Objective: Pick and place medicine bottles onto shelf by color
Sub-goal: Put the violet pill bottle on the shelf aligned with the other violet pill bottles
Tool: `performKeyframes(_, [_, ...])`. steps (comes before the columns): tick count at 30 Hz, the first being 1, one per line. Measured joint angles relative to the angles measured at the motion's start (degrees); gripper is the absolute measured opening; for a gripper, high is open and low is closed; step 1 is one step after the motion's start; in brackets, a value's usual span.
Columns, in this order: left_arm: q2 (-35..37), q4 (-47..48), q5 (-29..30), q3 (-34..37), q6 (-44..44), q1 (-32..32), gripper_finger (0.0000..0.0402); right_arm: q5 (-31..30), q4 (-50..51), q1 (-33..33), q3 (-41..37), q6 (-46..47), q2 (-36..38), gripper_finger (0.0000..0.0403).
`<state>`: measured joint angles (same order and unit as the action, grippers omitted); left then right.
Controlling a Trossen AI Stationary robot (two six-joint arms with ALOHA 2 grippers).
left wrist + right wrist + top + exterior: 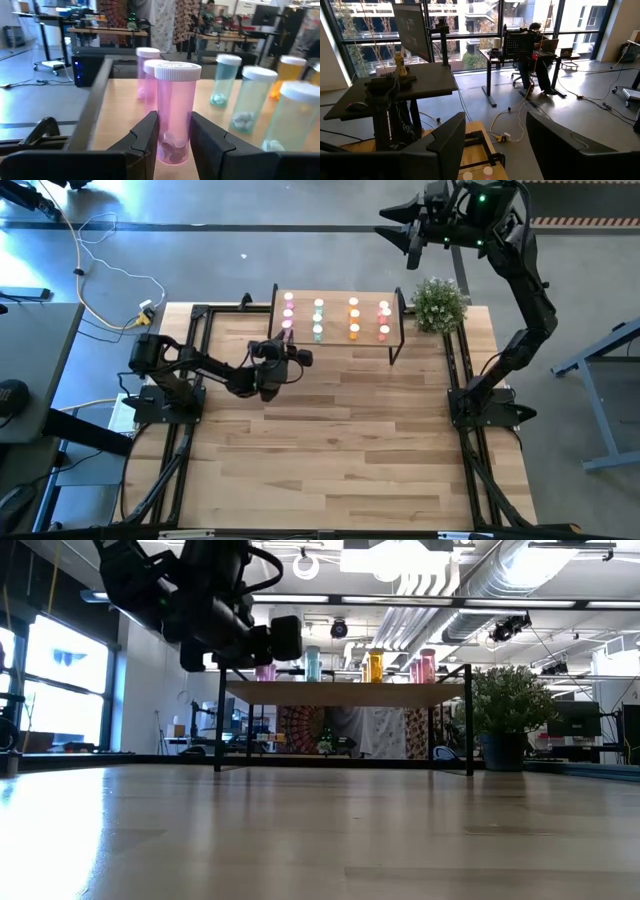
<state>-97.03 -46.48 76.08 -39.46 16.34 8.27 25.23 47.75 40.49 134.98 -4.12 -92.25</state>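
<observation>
Right now the left gripper [172, 137] has its two dark fingers [145, 137] squeezed tight on a pink medicine bottle [175, 110] with a white cap and a few pills at the bottom. The bottle stands straight up at the near left edge of the shelf [335, 320]. Two more pink bottles [146, 72] stand in a line just behind it, and pale green bottles [250, 100] stand in the next row beside them. Then come orange bottles [353, 318], and a salmon-red row [383, 318] sits at the far right. The left arm [200, 365] lies low and reaches across the wooden table [340, 450] from its base on the left up to the shelf. The right gripper [405, 230] is held high, past the far edge of the table and well away from the shelf; its fingers are half open and hold nothing. A small green potted plant [438, 303] sits just beside the right end of the shelf. Far off in the room, a person [536, 55] sits at a desk near big windows.
</observation>
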Motion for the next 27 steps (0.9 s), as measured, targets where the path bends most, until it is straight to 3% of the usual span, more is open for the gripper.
performKeyframes(4, [-0.41, 0.35, -4.46, 0.00, 0.00, 1.06, 0.0088, 0.00, 0.00, 0.00, 0.00, 0.00, -0.02, 0.0201])
performKeyframes(27, [-1.75, 0.70, -1.76, -0.02, 0.07, 1.91, 0.0089, -0.01, 0.02, 0.00, 0.00, -1.09, -0.02, 0.0201])
